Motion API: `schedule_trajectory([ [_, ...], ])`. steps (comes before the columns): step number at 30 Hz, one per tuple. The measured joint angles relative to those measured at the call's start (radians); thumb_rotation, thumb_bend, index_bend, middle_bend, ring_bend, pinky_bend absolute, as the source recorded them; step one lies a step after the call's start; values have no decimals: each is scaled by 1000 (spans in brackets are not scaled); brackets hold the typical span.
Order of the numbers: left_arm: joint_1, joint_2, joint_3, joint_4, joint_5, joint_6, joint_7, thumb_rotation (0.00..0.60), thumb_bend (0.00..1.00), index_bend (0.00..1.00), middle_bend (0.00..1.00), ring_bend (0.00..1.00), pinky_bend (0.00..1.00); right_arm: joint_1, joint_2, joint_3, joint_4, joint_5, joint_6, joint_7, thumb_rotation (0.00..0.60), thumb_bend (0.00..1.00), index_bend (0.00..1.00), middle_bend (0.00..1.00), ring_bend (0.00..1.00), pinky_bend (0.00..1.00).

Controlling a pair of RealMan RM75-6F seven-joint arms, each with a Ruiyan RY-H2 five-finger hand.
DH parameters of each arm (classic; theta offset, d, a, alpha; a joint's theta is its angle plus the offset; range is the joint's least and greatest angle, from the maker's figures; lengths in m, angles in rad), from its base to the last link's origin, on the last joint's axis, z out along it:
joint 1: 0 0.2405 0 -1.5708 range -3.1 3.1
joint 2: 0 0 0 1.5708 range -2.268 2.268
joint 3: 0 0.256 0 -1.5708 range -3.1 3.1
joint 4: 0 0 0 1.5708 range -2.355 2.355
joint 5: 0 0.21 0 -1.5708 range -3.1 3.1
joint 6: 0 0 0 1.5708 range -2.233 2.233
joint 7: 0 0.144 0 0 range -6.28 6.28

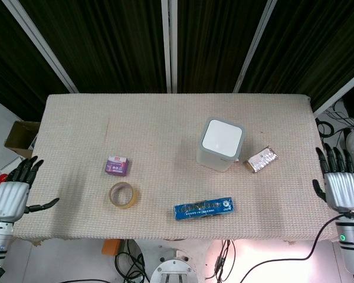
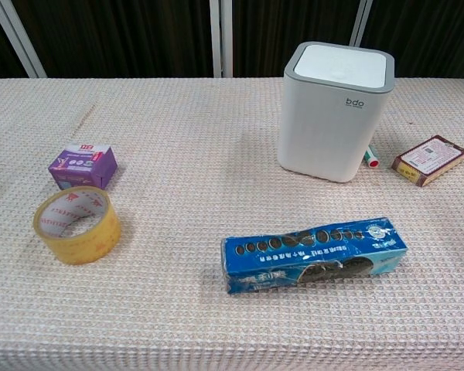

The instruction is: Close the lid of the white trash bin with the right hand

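Note:
The white trash bin [image 1: 220, 145] [image 2: 332, 112] stands upright on the table, right of centre, its flat white lid [image 2: 345, 65] lying level inside the grey rim. In the head view my right hand [image 1: 340, 184] hangs off the table's right edge, well away from the bin, fingers straight and apart, holding nothing. My left hand [image 1: 13, 192] sits off the left edge, fingers spread and empty. Neither hand shows in the chest view.
A blue biscuit pack [image 2: 313, 253] lies in front of the bin. A brown packet [image 2: 428, 160] and a small pen-like item [image 2: 370, 157] lie to the bin's right. A purple box [image 2: 83, 165] and a tape roll [image 2: 76, 223] sit at the left.

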Motion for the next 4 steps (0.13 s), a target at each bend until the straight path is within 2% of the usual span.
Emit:
schedule_trajectory([
  [4, -3, -5, -2, 14, 9, 9, -8, 264, 33, 71, 41, 37, 215, -75, -59, -8, 113, 20, 39, 73, 600, 259, 0, 0, 0, 0],
])
